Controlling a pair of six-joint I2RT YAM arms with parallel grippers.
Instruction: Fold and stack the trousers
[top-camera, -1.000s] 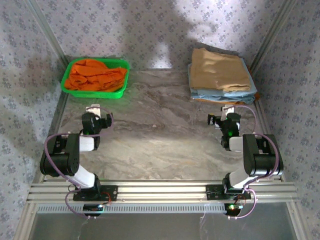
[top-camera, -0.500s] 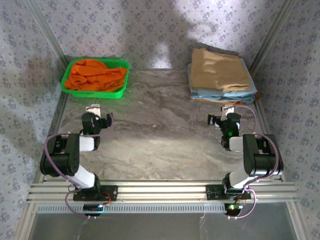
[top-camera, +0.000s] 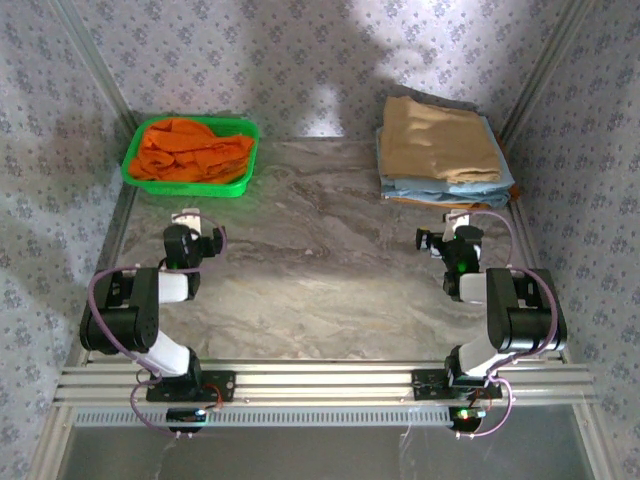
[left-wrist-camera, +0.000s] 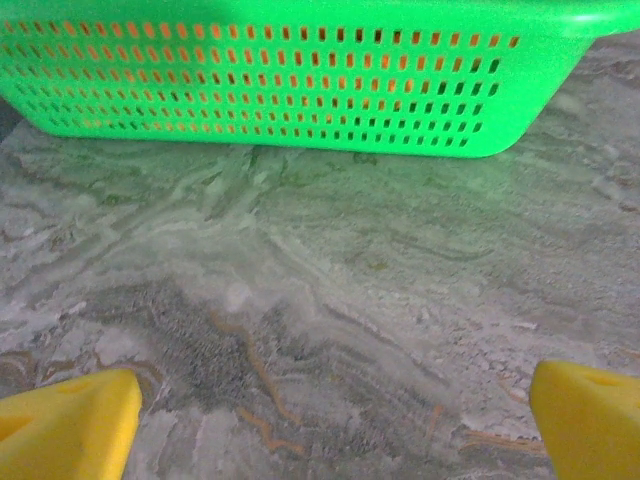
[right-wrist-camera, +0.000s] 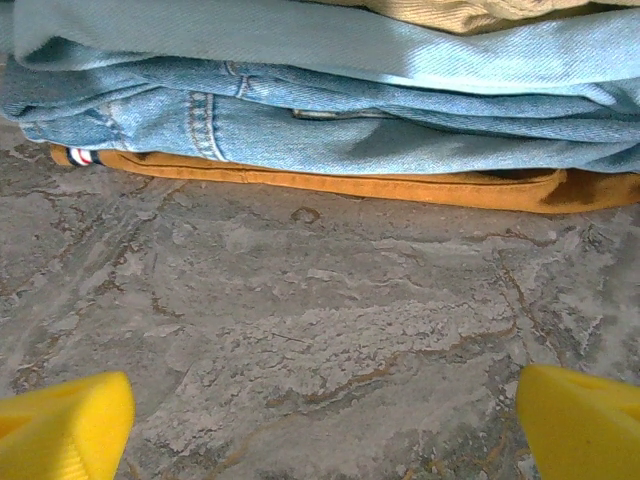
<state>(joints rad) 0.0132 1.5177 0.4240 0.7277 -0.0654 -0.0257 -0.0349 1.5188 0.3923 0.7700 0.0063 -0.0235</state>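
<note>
The bright orange trousers (top-camera: 190, 150) lie crumpled in the green basket (top-camera: 238, 184) at the table's far left; through the basket's slotted wall (left-wrist-camera: 300, 100) their orange shows. My left gripper (top-camera: 195, 222) sits just in front of the basket, open, its yellow fingertips (left-wrist-camera: 70, 425) wide apart over bare table. On the right side my right gripper (top-camera: 448, 226) is open too, fingertips (right-wrist-camera: 60, 425) spread with nothing between them, close in front of the folded stack.
A stack of folded garments stands at the far right: a tan one (top-camera: 440, 140) on top, light blue jeans (right-wrist-camera: 330, 110) under it, a brown-orange layer (right-wrist-camera: 400, 187) at the bottom. The grey marbled tabletop (top-camera: 320, 260) stretches between the arms. Patterned walls close in the sides.
</note>
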